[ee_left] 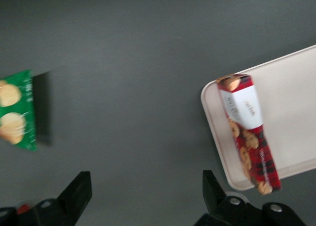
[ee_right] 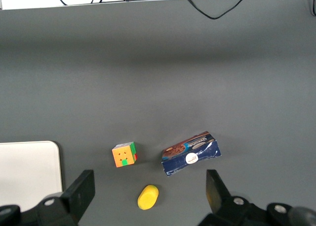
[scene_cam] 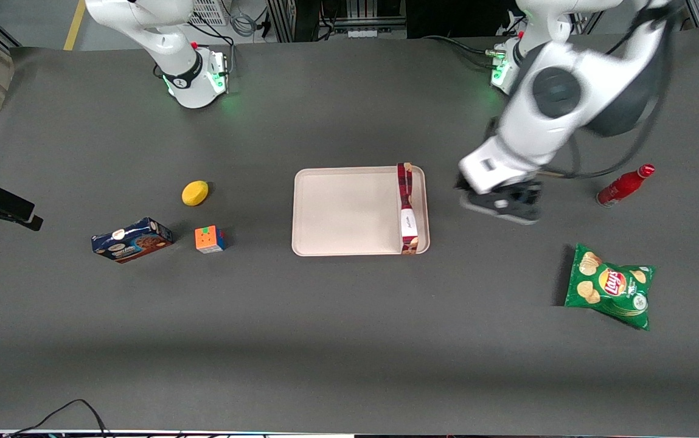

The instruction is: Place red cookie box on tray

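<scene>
The red cookie box (scene_cam: 407,208) (ee_left: 248,131) lies on its narrow side on the tray (scene_cam: 349,210) (ee_left: 291,102), along the tray's edge nearest the working arm. My left gripper (scene_cam: 503,204) (ee_left: 146,186) hangs above bare table beside the tray, toward the working arm's end, apart from the box. Its fingers (ee_left: 79,191) are spread wide and hold nothing.
A green chip bag (scene_cam: 611,286) (ee_left: 17,110) and a red bottle (scene_cam: 624,185) lie toward the working arm's end. A lemon (scene_cam: 194,193), a colour cube (scene_cam: 210,239) and a dark-blue cookie box (scene_cam: 132,239) lie toward the parked arm's end.
</scene>
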